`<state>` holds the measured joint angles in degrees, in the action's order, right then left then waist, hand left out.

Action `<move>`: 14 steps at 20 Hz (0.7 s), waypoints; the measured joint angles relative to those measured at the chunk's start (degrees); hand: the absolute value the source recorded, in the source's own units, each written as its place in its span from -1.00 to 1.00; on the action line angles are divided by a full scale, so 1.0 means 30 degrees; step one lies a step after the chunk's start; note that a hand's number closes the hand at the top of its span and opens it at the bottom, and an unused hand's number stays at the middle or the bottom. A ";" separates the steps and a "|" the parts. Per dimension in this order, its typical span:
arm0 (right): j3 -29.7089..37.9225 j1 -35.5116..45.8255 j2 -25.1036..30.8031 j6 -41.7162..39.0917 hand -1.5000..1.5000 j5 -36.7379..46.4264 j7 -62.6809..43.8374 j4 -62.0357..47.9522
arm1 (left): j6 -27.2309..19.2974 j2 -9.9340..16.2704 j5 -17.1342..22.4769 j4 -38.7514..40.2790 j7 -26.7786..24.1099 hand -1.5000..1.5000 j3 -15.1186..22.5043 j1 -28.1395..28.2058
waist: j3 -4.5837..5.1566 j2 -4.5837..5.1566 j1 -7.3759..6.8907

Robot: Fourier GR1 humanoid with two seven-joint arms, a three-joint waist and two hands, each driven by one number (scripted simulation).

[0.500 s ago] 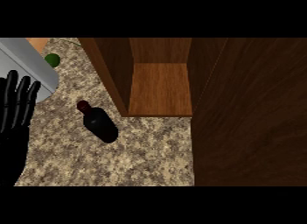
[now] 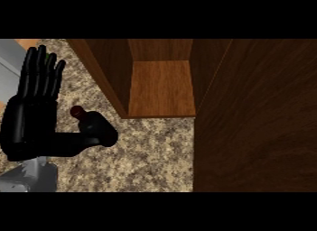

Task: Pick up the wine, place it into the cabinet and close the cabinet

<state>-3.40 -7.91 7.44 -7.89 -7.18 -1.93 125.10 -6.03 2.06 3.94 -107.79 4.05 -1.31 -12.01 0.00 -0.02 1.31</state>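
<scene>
A: Left robot hand [image 2: 29, 122] status?
B: Fingers [image 2: 42, 72] straight, pointing up the view; thumb extended sideways against the wine bottle [image 2: 94, 122]. Nothing is gripped.
A: Bottle location?
B: Lying on the speckled tabletop [image 2: 154, 155], neck toward the upper left, just right of the palm.
A: Further right?
B: The open wooden cabinet [image 2: 162, 88], its door [image 2: 261, 117] swung wide.

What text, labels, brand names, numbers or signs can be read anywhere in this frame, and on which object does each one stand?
None can be read.
Wine bottle: dark body and dark red cap, no label visible; the left hand covers part of it.
Cabinet: plain wood grain, no markings.
Counter: speckled stone pattern only.
</scene>
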 measured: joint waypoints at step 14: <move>0.1084 -0.0884 0.0531 -0.1180 -1.00 -0.3277 -0.3891 0.2884 | -0.4243 -0.0521 0.1094 0.1966 0.2326 -1.00 0.1711 -0.3492 | 0.0007 -0.0018 -0.0332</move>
<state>-0.15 -10.56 9.03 -11.42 -17.01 -13.60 133.76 -18.75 0.49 7.23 -101.90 11.03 3.83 -22.49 0.02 -0.07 0.32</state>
